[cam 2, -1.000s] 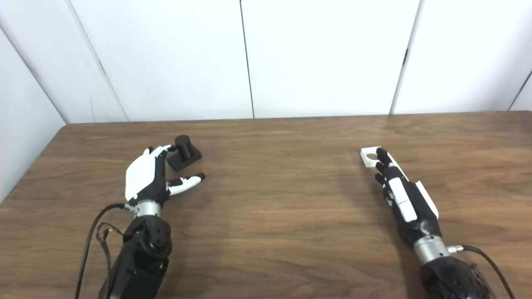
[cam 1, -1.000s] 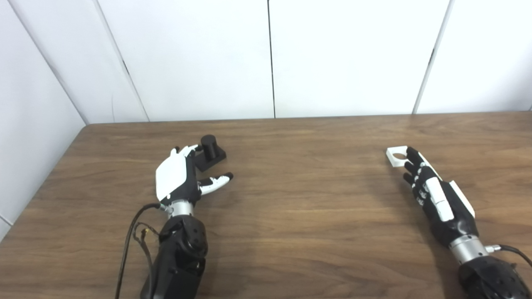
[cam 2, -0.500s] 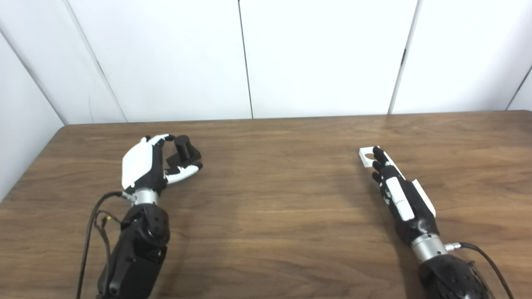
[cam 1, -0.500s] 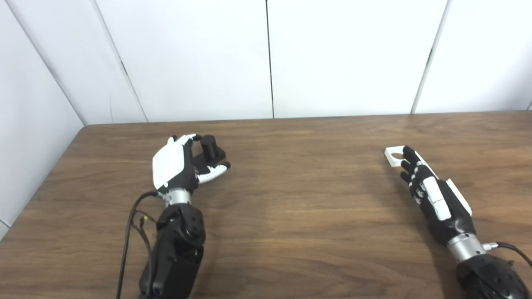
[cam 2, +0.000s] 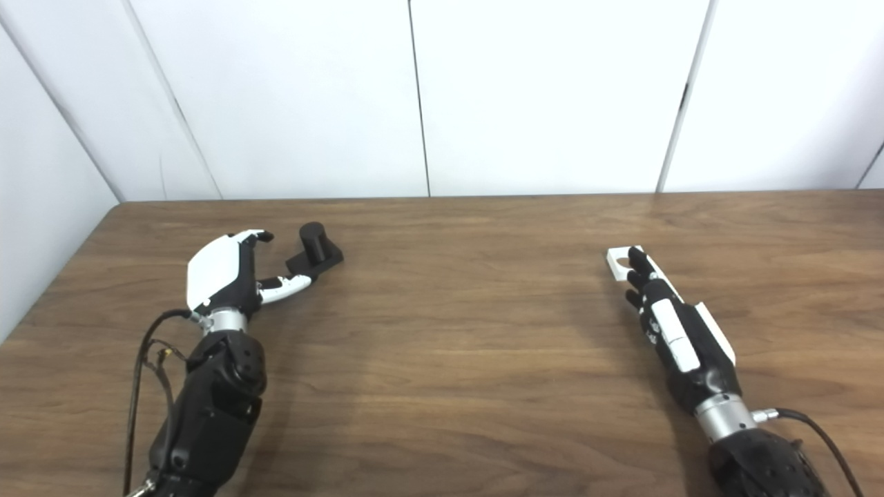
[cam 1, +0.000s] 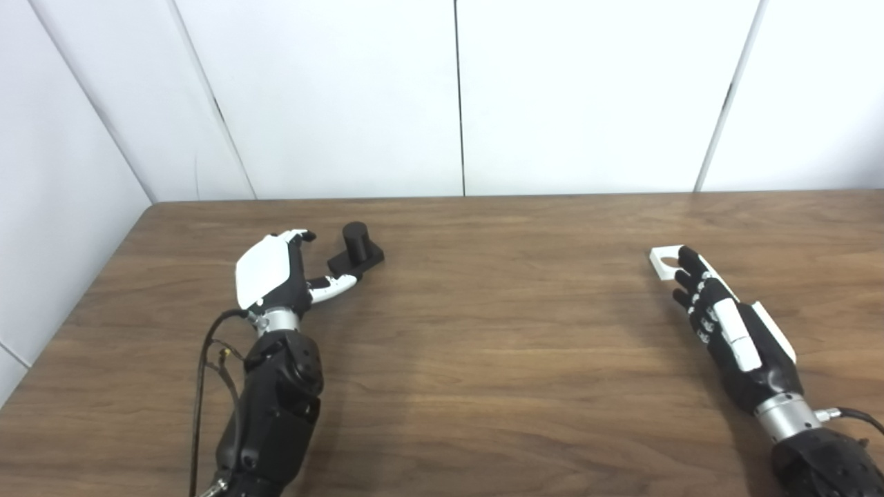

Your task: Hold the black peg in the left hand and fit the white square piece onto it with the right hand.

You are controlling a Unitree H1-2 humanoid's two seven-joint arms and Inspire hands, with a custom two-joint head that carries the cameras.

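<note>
The black peg [cam 1: 356, 248], a short cylinder on a square base, stands on the wooden table [cam 1: 483, 331] at the far left. My left hand [cam 1: 273, 273] is open just left of it. Its fingers curl apart from the peg, and its thumb tip reaches the near corner of the base. The white square piece [cam 1: 663, 262] with a round hole lies flat at the right. My right hand [cam 1: 722, 321] lies stretched out and open. Its fingertips [cam 1: 685, 259] hang above the piece's near right edge and cover part of it. Neither hand holds anything.
A black cable [cam 1: 207, 359] loops beside my left forearm. White wall panels [cam 1: 456, 96] stand right behind the table's far edge. The table's left edge [cam 1: 90, 276] runs close to my left hand.
The camera has shifted a little. My left hand reached around the peg, then drew away to the left. The peg's base looks slightly turned. My right hand has hardly moved.
</note>
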